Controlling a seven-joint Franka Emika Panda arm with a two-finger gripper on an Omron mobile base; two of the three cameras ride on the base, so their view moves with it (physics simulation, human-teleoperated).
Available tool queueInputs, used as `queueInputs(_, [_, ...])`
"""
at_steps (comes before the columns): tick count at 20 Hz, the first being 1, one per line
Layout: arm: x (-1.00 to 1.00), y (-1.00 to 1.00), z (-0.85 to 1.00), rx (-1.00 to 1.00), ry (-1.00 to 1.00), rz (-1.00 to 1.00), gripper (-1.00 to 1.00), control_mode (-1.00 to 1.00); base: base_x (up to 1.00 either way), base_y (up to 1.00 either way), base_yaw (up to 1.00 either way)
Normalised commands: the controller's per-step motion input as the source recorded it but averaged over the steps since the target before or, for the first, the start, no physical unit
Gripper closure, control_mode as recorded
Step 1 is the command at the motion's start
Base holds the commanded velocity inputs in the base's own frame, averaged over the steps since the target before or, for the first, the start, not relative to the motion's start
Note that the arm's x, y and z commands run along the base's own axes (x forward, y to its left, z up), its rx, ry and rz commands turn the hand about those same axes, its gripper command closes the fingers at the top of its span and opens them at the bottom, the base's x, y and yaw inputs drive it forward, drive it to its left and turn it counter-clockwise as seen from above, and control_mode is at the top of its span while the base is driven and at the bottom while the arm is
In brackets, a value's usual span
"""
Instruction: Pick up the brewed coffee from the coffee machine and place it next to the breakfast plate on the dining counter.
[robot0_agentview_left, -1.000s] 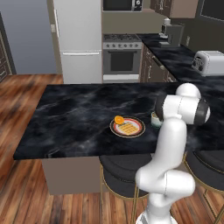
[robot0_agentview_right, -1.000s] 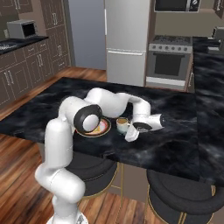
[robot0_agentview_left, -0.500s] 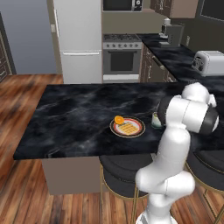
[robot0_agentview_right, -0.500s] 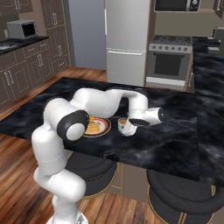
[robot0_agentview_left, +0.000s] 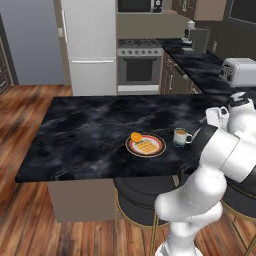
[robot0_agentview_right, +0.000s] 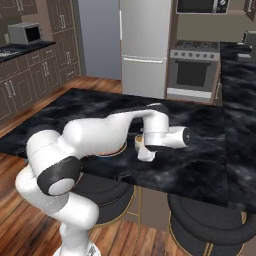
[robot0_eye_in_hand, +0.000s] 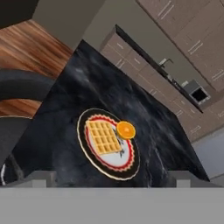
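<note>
Jaws released, spread wide, nothing between them; my two-finger gripper (robot0_eye_in_hand: 109, 180) shows as two light grey tips far apart at the bottom of the hand view.

The small white mug with the teal-green base band and light brown coffee (robot0_agentview_left: 181, 137) stands upright on the long black marble-patterned dining counter with white veins (robot0_agentview_left: 85, 135). It sits just beside the small round plate with the reddish-brown rim (robot0_agentview_left: 145, 145), apart from it, on the side nearer my arm. The yellow waffle (robot0_eye_in_hand: 103, 137) and orange slice (robot0_eye_in_hand: 126, 130) lie on that plate.

Relation to me: in the left base view my white hand is raised, clear of the mug, further toward my arm's side of the counter. My hand camera looks past it at the plate.

Orientation: long axis vertical, mouth up; the handle seems to point toward my arm's side, though it is small.

Judgement: placement looks done; any coming move is a retreat up and away, clear of the handle.
</note>
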Motion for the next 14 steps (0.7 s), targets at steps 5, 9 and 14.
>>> queueInputs(5, [-0.89, 0.32, 0.3, -0.12, -0.15, 0.0, -1.0, -1.0, 0.0, 0.0, 0.0])
queueInputs(9, [-0.57, 0.09, 0.41, -0.03, -0.17, 0.04, -1.0, -1.0, 0.0, 0.0, 0.0])
queueInputs(14, [-0.53, 0.08, 0.46, 0.0, -0.22, 0.04, -1.0, -1.0, 0.0, 0.0, 0.0])
